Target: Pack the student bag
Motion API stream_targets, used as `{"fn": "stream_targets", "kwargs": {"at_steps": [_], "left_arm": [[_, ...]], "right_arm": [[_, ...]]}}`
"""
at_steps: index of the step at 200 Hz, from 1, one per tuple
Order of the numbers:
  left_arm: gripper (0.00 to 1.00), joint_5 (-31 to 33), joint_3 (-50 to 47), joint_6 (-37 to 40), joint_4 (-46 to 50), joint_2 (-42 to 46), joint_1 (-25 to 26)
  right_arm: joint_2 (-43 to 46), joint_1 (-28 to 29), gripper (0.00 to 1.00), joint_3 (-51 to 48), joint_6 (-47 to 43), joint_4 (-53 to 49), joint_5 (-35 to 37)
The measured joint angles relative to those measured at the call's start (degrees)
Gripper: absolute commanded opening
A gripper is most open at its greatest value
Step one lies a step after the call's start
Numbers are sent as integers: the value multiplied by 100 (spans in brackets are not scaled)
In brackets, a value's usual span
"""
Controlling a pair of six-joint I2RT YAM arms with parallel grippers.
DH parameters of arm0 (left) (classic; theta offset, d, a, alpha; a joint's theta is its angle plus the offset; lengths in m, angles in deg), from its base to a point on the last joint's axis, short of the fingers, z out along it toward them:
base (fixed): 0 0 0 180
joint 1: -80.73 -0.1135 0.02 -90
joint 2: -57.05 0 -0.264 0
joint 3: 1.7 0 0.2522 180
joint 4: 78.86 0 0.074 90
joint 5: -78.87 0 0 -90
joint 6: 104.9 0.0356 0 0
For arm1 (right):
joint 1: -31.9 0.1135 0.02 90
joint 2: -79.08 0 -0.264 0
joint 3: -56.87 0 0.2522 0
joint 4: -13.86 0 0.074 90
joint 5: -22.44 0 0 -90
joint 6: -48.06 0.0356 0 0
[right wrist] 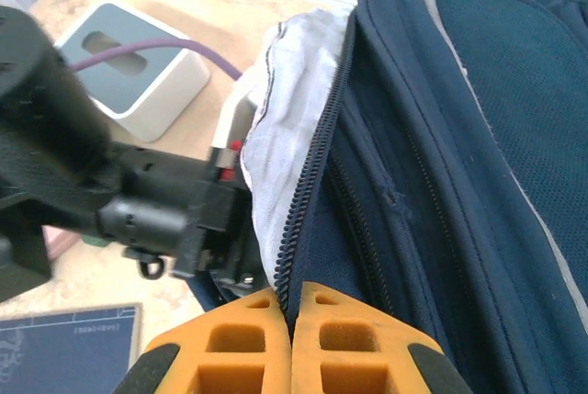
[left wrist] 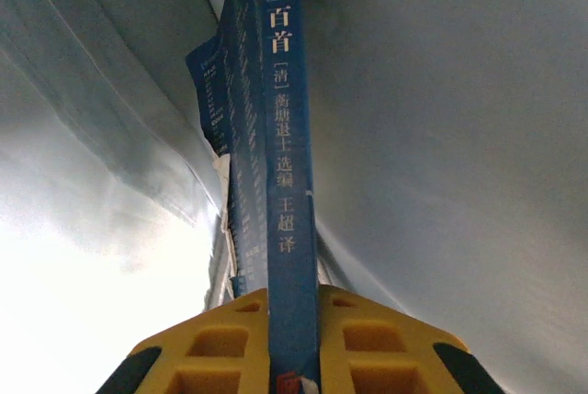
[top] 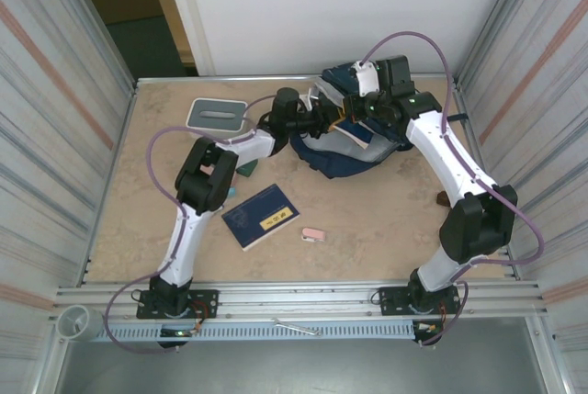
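The student bag (top: 342, 164) lies slumped at the far right of the beige, marble-patterned surface (top: 386, 229). It is soft navy fabric with a finer mesh weave on one panel and pale stripes running along its seams. Its mouth gapes, showing a thin whitish lining (right wrist: 296, 73) that creases loosely beside the dark toothed zip (right wrist: 317, 146). The left tool (left wrist: 292, 302), with blocky yellow ribbed fingers (left wrist: 225, 334), is clamped on a slim blue book (left wrist: 287, 183). It grips the book by its lower end, the smooth spine printed with pale characters standing up between folds of pale grey cloth. The right tool (right wrist: 292, 298) has its yellow fingers pressed together on the student bag's zip edge, pinching the fabric where the zip runs down to them. On the far left stands a rounded grey-and-white box (top: 217, 115) with a slot in its top. A second flat navy book (top: 261, 216) with a yellow label lies mid-surface, with a small pink eraser-like block (top: 313, 235) just beside it.
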Motion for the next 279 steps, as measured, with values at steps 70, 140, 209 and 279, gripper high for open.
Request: {"fn": "stream_targets", "kwargs": {"at_steps": [70,140,209,279], "left_arm": [[10,688,1408,581,1110,-992,74],[59,960,608,1497,1493,-551,9],[69,1163,-3515,3003,1554,3429,-79],[73,2728,-5759,4251,3558,6194,-291]], "right_arm": [[-330,-20,0,343,-188,-46,-1029],[-490,-393,0,146,-162,177,-1220],[-446,-772,2,-730,588,551,-1156],[-306,-98,62,-1318,927,516,-155]]}}
